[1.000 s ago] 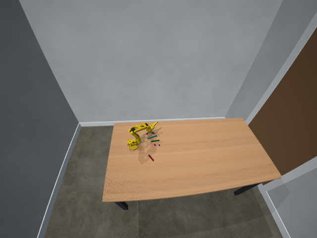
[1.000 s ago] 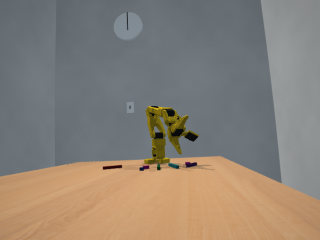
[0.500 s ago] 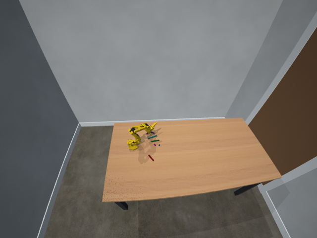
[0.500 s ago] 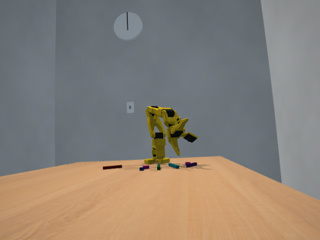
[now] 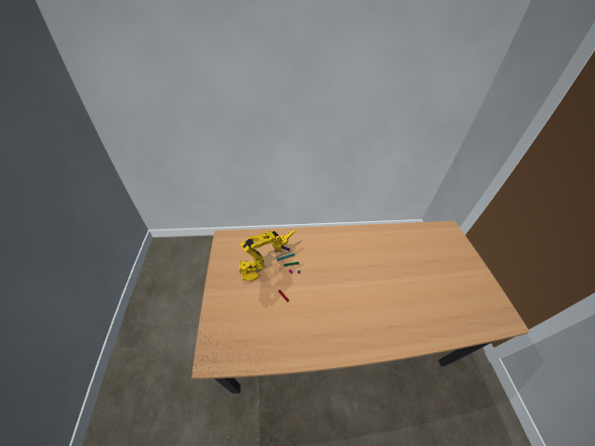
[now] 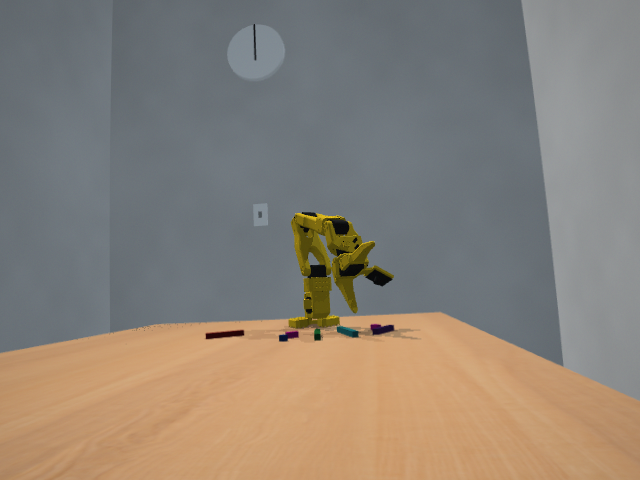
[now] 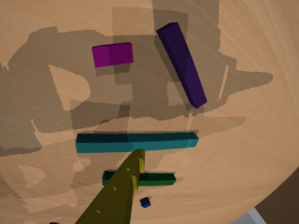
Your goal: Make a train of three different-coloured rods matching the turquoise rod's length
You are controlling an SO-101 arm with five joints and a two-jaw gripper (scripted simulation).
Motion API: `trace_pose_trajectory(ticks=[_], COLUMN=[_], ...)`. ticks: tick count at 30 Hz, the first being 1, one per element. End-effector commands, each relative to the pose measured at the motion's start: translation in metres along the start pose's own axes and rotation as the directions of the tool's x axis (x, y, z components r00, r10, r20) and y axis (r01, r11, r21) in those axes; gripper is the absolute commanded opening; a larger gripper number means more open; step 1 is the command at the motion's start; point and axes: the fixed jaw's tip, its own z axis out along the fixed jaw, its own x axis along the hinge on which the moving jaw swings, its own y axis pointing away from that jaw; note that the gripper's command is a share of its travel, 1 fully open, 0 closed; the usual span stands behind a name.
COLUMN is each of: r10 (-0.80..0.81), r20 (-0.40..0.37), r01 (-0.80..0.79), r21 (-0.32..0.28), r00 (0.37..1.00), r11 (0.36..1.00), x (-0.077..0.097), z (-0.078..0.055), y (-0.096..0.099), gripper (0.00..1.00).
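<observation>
green rod (image 7: 156, 179) lies partly hidden behind the yellow fingers.

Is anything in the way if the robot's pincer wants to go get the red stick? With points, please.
Yes, low things: the turquoise rod (image 5: 285, 256) (image 6: 347, 331) (image 7: 163, 142) and green rod (image 5: 291, 264) (image 6: 317, 334) (image 7: 159, 179) lie on the table between the pincer (image 5: 286, 240) (image 6: 364, 277) (image 7: 139, 154) and the red rod (image 5: 284, 295) (image 6: 224, 334). The raised pincer could probably pass over them.
</observation>
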Motion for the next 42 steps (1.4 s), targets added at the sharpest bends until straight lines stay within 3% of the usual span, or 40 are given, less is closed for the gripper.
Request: trace_pose_trajectory(ticks=[1,13,14,30,31,42], r10=[-0.006,-0.020,-0.012,0.008,0.000,-0.015], r20=[0.003,0.003,0.001,0.002,-0.002,0.000], r01=[0.006,0.020,0.012,-0.008,0.000,0.015], r21=[0.046,0.059,-0.014,0.013,-0.059,-0.033], r00=[1.000,1.000,1.000,1.000,1.000,1.000], r11=[0.999,0.998,1.000,1.000,0.998,0.999], x=[-0.001,-0.001,0.000,0.000,0.000,0.000], z=[-0.007,-0.014,-0.004,-0.013,-0.005,-0.012], y=[-0.009,-0.012,0.002,-0.004,0.010,0.005], gripper=[1.00,1.00,1.00,1.00,1.00,1.00])
